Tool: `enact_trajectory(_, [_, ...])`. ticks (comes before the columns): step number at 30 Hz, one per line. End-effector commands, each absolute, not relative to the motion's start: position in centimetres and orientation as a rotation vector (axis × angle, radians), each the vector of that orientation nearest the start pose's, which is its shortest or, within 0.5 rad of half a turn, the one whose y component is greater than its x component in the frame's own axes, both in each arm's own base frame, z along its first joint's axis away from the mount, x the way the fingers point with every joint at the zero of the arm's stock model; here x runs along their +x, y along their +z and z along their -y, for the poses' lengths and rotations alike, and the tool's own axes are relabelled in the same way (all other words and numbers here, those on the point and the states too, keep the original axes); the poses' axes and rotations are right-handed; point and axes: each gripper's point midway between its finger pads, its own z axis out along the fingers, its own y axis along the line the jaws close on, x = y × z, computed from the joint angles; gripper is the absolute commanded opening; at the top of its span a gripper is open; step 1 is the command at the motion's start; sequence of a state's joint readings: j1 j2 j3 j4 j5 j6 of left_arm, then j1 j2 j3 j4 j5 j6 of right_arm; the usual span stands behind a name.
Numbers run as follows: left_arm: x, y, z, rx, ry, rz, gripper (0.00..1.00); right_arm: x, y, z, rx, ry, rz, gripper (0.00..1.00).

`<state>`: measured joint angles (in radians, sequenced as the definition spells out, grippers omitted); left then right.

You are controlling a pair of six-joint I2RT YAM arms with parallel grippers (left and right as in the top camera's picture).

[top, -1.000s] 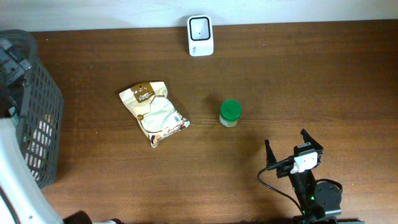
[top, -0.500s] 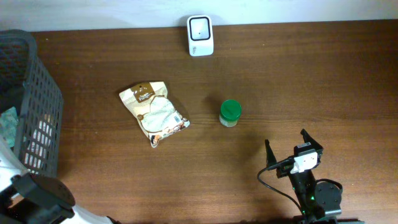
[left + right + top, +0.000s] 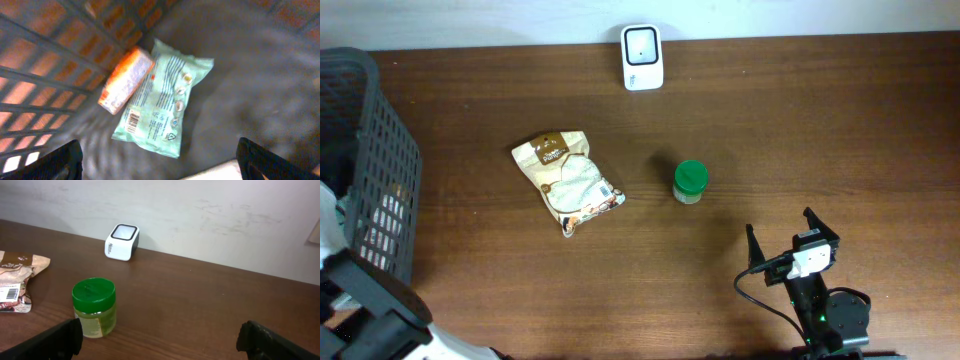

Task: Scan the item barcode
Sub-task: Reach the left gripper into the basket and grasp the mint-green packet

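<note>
Hovering inside the basket (image 3: 40,60) with jaws apart, the left tool (image 3: 160,162) faces the mint-green packet (image 3: 162,100) lying barcode-up below it, touching an orange packet (image 3: 125,80); the right tool (image 3: 160,337) gapes too.

Dark brown wood desk (image 3: 820,130), grain visible; plain off-white wall (image 3: 225,220) behind, faintly scuffed, evenly lit.

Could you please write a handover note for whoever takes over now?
Left gripper open, empty, above a mint packet and an orange packet in the basket.
Right gripper open, empty, near the table's front edge.
Snack pouch and green-lidded jar lie on the table; scanner at the far edge.
Nothing is at the scanner; an item must yet be picked and its barcode shown.
</note>
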<state>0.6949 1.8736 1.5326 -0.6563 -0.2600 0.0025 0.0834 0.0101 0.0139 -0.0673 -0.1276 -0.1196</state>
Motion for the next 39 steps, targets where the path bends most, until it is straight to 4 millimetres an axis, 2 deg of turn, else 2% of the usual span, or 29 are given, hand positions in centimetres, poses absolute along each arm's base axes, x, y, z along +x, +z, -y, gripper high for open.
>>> enact_trajectory(1, [33.1,9.6,-35.1,-1.015,0.582,-2.529,0.94,24.2,15.9,-4.3,-0.262,0.081,-1.616,0.98])
enact_trajectory(7, [33.2,5.8,-35.8,-1.012,0.570,-2.586,0.84,24.2,15.9,-4.3,-0.262,0.081,-1.616,0.98])
enact_trajectory(8, [33.3,5.5,-35.8,-1.013,0.569,-2.587,0.79,24.2,15.9,-4.3,-0.262,0.081,-1.616,0.98])
enact_trajectory(11, [33.5,4.7,-36.0,-1.009,0.569,-2.593,0.78,24.2,15.9,-4.3,-0.262,0.081,-1.616,0.98])
enact_trajectory(15, [33.6,2.5,-36.1,-0.999,0.562,-2.628,0.77,24.2,15.9,-4.3,-0.262,0.081,-1.616,0.98])
enact_trajectory(20, [33.9,2.0,-36.4,-0.998,0.567,-2.615,0.70,24.2,15.9,-4.3,-0.262,0.081,-1.616,0.98])
enact_trajectory(23, [33.9,1.8,-36.4,-1.000,0.565,-2.620,0.50,24.2,15.9,-4.3,-0.262,0.081,-1.616,0.98])
enact_trajectory(24, [33.8,1.7,-36.4,-1.001,0.563,-2.624,0.33,24.2,15.9,-4.3,-0.262,0.081,-1.616,0.98])
enact_trajectory(26, [33.7,1.7,-36.3,-1.002,0.562,-2.630,0.08,24.2,15.9,-4.3,-0.262,0.081,-1.616,0.98])
enact_trajectory(27, [33.7,1.8,-36.2,-1.003,0.561,-2.633,0.01,24.2,15.9,-4.3,-0.262,0.081,-1.616,0.98])
enact_trajectory(28, [33.6,1.9,-36.2,-1.003,0.559,-2.638,0.00,24.2,15.9,-4.3,-0.262,0.081,-1.616,0.98])
enact_trajectory(31, [34.0,4.5,-36.4,-0.997,0.568,-2.604,0.00,24.2,15.9,-4.3,-0.262,0.081,-1.616,0.98])
enact_trajectory(33, [34.6,7.8,-36.6,-1.052,0.550,-2.506,0.00,24.2,15.9,-4.3,-0.262,0.081,-1.616,0.98])
enact_trajectory(34, [35.4,10.1,-36.3,-1.047,0.501,-2.444,0.00,24.2,15.9,-4.3,-0.262,0.081,-1.616,0.98])
enact_trajectory(36, [37.7,16.1,-34.8,-1.004,0.329,-2.286,0.00,24.2,15.9,-4.3,-0.262,0.081,-1.616,0.98])
enact_trajectory(37, [38.2,18.3,-34.2,-0.986,0.278,-2.231,0.00,24.2,15.9,-4.3,-0.262,0.081,-1.616,0.98])
enact_trajectory(38, [38.8,21.9,-33.1,-0.965,0.204,-2.145,0.00,24.2,15.9,-4.3,-0.262,0.081,-1.616,0.98])
enact_trajectory(39, [39.0,24.4,-32.3,-0.948,0.157,-2.089,0.00,24.2,15.9,-4.3,-0.262,0.081,-1.616,0.98])
